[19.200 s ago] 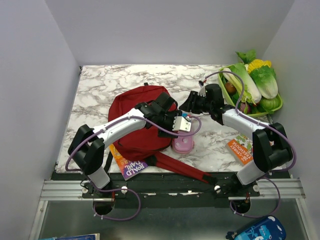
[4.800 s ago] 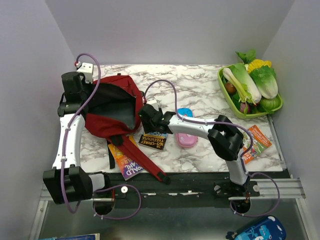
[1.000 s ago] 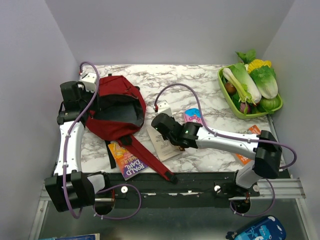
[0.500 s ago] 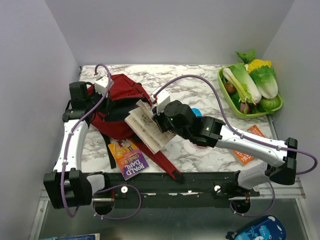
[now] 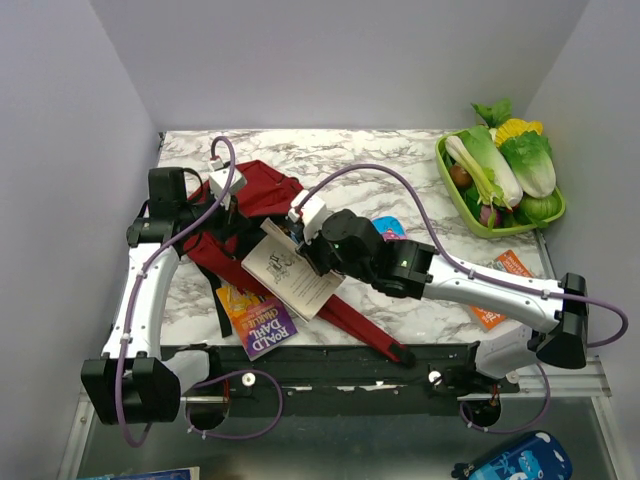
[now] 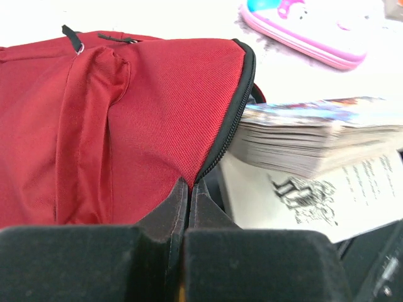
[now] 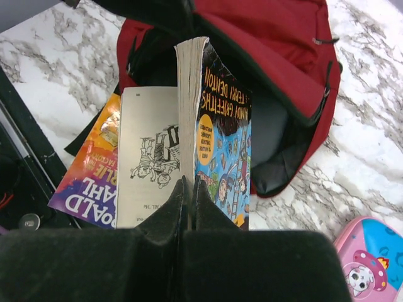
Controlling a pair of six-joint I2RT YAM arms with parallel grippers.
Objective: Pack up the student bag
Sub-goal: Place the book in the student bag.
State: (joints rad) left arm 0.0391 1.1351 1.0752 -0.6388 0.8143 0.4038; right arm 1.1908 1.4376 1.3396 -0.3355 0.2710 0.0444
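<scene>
Risk sits mainly with the thick blue-covered paperback book [image 7: 220,145], which the right jaws clamp by its near edge alone, its far end at the mouth of the large dark red fabric backpack [image 5: 262,190]. A section of pages with a line drawing on top hangs open to the side, so it could catch on the black zipper rim [image 6: 236,107] and crease or tear as the book goes in. Pinched so narrowly, the book might also twist or slip free. The backpack lies at the left of the marble-patterned worktop [image 5: 400,160], its opening turned toward the book, and the left jaws are closed on the fabric at the zipper edge, holding it up. If that pinch gave way, the mouth would sag onto the book. A purple paperback [image 5: 262,325] lies near the bag, and a pink cartoon pencil case [image 6: 315,31] sits just beyond the book.
</scene>
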